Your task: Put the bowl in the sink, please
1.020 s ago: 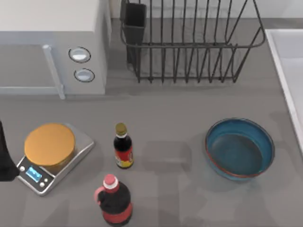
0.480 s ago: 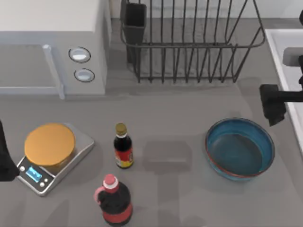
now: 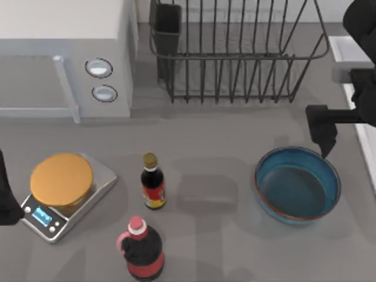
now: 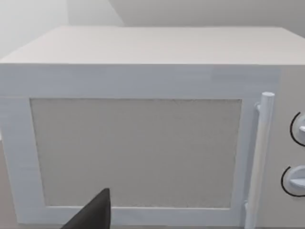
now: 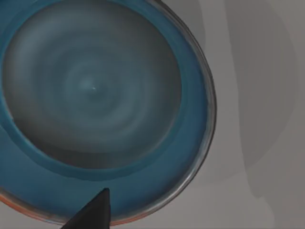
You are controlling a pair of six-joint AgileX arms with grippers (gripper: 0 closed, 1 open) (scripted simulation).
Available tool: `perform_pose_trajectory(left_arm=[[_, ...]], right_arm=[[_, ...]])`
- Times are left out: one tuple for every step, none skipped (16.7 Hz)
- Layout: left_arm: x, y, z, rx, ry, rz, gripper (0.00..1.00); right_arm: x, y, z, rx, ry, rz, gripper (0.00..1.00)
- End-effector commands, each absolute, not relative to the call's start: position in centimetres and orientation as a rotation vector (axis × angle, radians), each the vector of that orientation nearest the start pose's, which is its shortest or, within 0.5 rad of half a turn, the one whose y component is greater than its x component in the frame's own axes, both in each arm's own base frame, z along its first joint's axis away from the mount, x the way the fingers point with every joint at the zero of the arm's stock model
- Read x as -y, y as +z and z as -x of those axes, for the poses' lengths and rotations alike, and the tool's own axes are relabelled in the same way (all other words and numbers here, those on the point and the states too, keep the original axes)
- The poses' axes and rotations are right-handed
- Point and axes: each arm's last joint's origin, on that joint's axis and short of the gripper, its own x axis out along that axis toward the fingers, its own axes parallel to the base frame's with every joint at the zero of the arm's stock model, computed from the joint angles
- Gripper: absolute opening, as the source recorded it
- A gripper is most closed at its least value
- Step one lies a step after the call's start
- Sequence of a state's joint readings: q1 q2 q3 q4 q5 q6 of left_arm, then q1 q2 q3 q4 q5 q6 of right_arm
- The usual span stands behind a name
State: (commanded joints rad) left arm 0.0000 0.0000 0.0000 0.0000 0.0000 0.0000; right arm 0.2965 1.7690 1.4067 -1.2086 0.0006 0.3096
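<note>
The teal-blue bowl (image 3: 296,183) sits upright on the grey table at the right, with nothing in it. In the right wrist view the bowl (image 5: 95,100) lies directly below the camera. My right gripper (image 3: 348,120) hovers open above the bowl's far right rim. One dark finger (image 3: 322,134) points down just outside that rim, apart from the bowl. The white sink (image 3: 352,56) runs along the table's right edge, partly hidden by my right arm. My left gripper (image 3: 6,200) is parked at the left edge, open and holding nothing.
A black wire dish rack (image 3: 235,53) stands at the back, a white microwave (image 3: 64,53) at the back left. A silver scale with an orange disc (image 3: 61,179), a small dark bottle (image 3: 153,182) and a red-capped jug (image 3: 141,249) stand left of the bowl.
My right arm has come in from the right edge and moved left and slightly forward, nearer the bowl's rim. The bowl and the left arm have not moved.
</note>
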Motion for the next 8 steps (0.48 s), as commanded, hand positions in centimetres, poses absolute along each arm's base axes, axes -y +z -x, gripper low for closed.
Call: perform_pose_trajectory(left_arm=[[0.1, 16.0, -10.6, 0.0, 0.0, 0.0, 1.0], [0.1, 16.0, -10.6, 0.0, 0.0, 0.0, 1.0], [0.1, 16.0, -10.6, 0.0, 0.0, 0.0, 1.0], [0.1, 16.0, -10.6, 0.0, 0.0, 0.0, 1.0], [0.1, 16.0, -10.6, 0.0, 0.0, 0.0, 1.0], [0.1, 16.0, -10.6, 0.0, 0.0, 0.0, 1.0], [0.1, 16.0, -10.6, 0.0, 0.0, 0.0, 1.0], [0.1, 16.0, -10.6, 0.0, 0.0, 0.0, 1.0]], right_arm=[[-9.9, 22.9, -31.3, -1.571, -0.008, -0.008, 1.0], [-9.7, 22.9, -31.3, -1.568, -0.011, -0.012, 1.0], [-9.7, 22.8, -31.3, -1.57, -0.011, -0.011, 1.0], [-9.7, 22.4, -31.3, -1.572, -0.01, -0.009, 1.0], [-9.8, 21.7, -31.4, -1.574, -0.01, -0.008, 1.0], [-9.8, 20.8, -31.5, -1.574, -0.009, -0.007, 1.0], [-9.9, 19.7, -31.6, -1.572, -0.008, -0.007, 1.0], [-9.9, 18.5, -31.7, -1.568, -0.007, -0.008, 1.0]])
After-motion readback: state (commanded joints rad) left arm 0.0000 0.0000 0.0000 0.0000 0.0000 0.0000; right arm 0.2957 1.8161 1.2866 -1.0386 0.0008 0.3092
